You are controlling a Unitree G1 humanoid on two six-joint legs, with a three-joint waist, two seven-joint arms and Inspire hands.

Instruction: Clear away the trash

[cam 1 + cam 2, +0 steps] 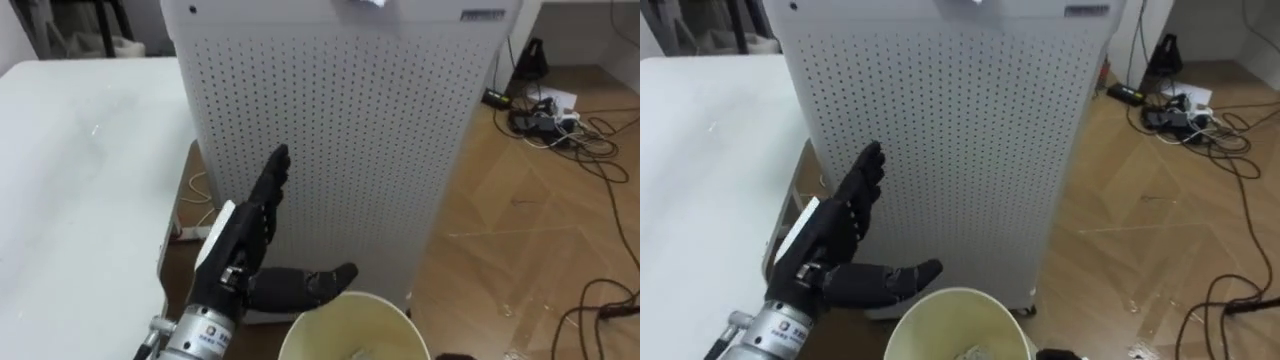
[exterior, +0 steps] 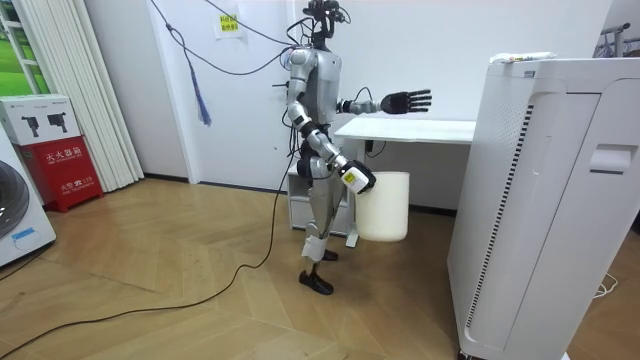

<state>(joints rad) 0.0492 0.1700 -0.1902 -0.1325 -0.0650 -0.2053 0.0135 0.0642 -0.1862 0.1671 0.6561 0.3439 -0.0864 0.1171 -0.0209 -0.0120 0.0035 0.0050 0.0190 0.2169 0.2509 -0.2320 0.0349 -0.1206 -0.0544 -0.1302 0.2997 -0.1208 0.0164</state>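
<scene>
The white worktop (image 1: 80,180) is at the left. Beside it the left robot hand (image 1: 245,243) is raised with straight, spread fingers and holds nothing, in front of a tall perforated unit (image 1: 370,150) that has a white scrap (image 2: 522,57) on top. The cream bin (image 1: 340,320) hangs at the right robot hand (image 2: 360,181); I cannot tell its grip.

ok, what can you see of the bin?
The bin is a plain cream-white round pail with an open top, plastic by its look. It hangs upright, off the floor, at the right hand, which meets it at the rim. It is in front of the robot's legs, just below the edge of the white table. Something pale lies inside, too unclear to name.
</scene>
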